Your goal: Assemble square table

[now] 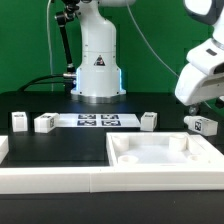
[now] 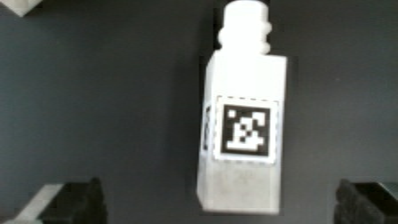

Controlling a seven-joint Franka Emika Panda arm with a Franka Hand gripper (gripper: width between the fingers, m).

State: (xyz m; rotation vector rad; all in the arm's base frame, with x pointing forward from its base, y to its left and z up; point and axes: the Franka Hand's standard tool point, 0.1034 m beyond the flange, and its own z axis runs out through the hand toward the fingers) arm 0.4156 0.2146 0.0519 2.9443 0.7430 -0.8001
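**As the dark-fingered gripper is held spread, a white plastic block leg is framed**

Smooth and tagged black-and-white, it is seen untouched between the fingertips. A rimmed white square tray top is set nearby.

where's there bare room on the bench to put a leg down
Widest bare patch: black surface, bordered by the rail in front, the top on the exterior view's right, and the far-left leg, second leg and marker board behind. Smaller gap behind the top, between third leg and fourth leg; crowded there, open jaws flank the fourth leg.
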